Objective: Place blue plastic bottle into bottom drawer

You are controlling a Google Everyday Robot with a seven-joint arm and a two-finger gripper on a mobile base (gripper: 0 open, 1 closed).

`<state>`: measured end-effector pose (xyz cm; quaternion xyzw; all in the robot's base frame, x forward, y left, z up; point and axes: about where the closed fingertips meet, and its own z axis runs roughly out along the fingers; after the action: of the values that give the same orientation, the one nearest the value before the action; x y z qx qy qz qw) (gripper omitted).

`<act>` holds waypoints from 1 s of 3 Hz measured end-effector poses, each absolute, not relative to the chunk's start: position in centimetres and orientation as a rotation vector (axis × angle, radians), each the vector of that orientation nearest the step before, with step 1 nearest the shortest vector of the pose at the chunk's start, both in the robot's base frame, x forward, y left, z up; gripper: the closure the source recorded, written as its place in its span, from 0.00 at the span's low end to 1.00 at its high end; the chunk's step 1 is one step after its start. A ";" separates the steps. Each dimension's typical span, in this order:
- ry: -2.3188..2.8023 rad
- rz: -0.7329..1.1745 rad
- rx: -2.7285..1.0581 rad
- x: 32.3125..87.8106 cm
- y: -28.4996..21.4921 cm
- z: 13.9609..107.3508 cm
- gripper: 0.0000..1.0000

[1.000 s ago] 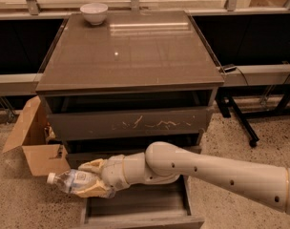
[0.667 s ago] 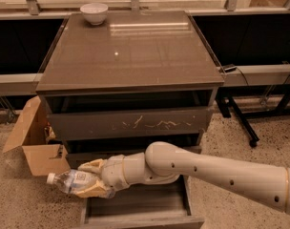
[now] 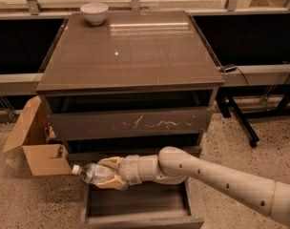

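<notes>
Currently the gripper (image 3: pixel 106 173) sits low in front of the cabinet (image 3: pixel 130 56), at the left side just above the pulled-out bottom drawer (image 3: pixel 140 220). Its tan fingers (image 3: pixel 111 161) are clamped above and below the blue plastic bottle (image 3: pixel 90 172), so the grip is closed on the bottle. The bottle lies roughly horizontal, with its white cap pointing left and its label partly hidden by the fingers. The cap end sticks out past the drawer's left wall, while the body end is over the drawer's rear left corner. The bottle is held in the air and is not resting in the drawer. The cap is very close to the lower right corner of the cardboard box (image 3: pixel 37 156); whether they touch cannot be told. The white arm (image 3: pixel 207 175) comes in from the lower right and crosses over the right half of the open drawer. The drawer's inside is dark and shallow, and nothing can be seen in it. Above it is a plain drawer front, partly hidden by the arm, then the scratched drawer front (image 3: pixel 130 123). A white bowl (image 3: pixel 94 12) stands upright at the back left corner of the cabinet top, well apart from the gripper. The box sits on the speckled floor (image 3: pixel 21 199) left of the cabinet with its flap open.
</notes>
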<state>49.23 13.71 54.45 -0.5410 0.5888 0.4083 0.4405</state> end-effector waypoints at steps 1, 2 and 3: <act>1.461 1.030 -1.342 49.2 14.0 53.6 1.00; 1.495 1.057 -1.311 49.0 13.9 49.2 1.00; 1.535 1.079 -1.249 48.7 13.0 44.1 1.00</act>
<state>48.72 12.97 44.09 -0.5006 0.6151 0.4323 0.4292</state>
